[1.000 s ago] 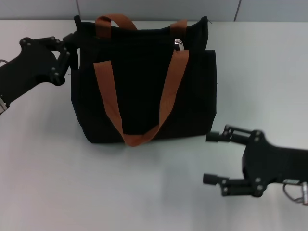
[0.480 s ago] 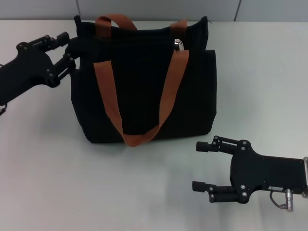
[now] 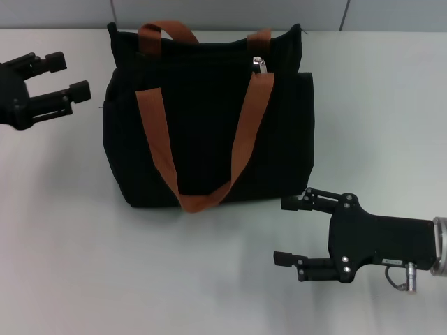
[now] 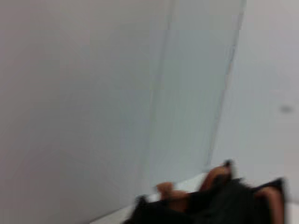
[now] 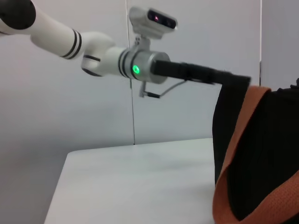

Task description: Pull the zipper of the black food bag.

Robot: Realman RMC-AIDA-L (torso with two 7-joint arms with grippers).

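Right gripper (image 3: 283, 230) sat nearest, low on the white table (image 3: 105, 265) in front of the bag's right corner, fingers spread wide, gripping nothing, tips pointing left and clear of the fabric. Just behind it the black food bag (image 3: 202, 132) stood upright mid-table, front orange-brown strap handle (image 3: 202, 201) drooping down its face in a long loop, rear handle (image 3: 164, 29) arched over the top edge. The zipper (image 3: 259, 63) pull, small and silver, lay on the top edge toward the bag's right end, just above the front strap's right leg; nothing touched it. Left gripper (image 3: 66, 77) hovered to the left of the bag near its upper corner, fingers parted, empty, apart from the bag. Left wrist view was blurred, only wall and the bag top (image 4: 219, 200) showed. Right wrist view showed the bag side (image 5: 261, 154) with the left arm (image 5: 93, 58) beyond it.
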